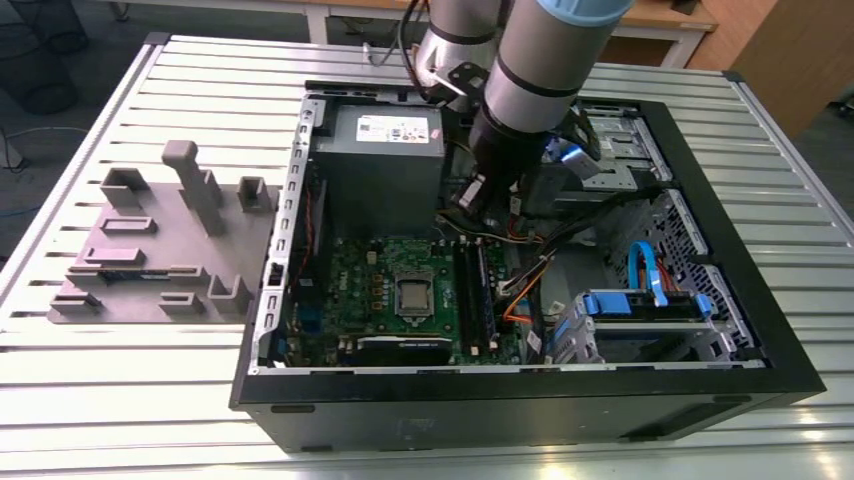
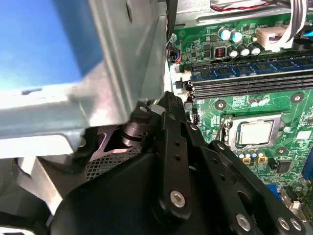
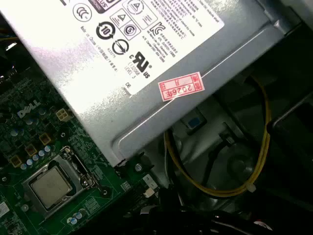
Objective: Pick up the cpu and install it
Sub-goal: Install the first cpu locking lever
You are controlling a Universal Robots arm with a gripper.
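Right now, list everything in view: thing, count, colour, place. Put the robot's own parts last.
cpu: one, silver, seated in the metal-framed socket on the motherboard; also in both wrist views.
motherboard: one, green, on the case floor.
memory sticks: blue, in dark slots, beside the socket.
power supply: one, grey, labelled, far corner of the case.
computer case: one, black, open, on the table.
drive cage: one, metal with blue parts, at the exterior view's right.
plastic tray: one, mauve-grey, upright blocks, left of the case in the exterior view.
table: one, slatted, pale metal.
arm: one, grey, reaching into the case.
tool: black, above the board, apart from the cpu.
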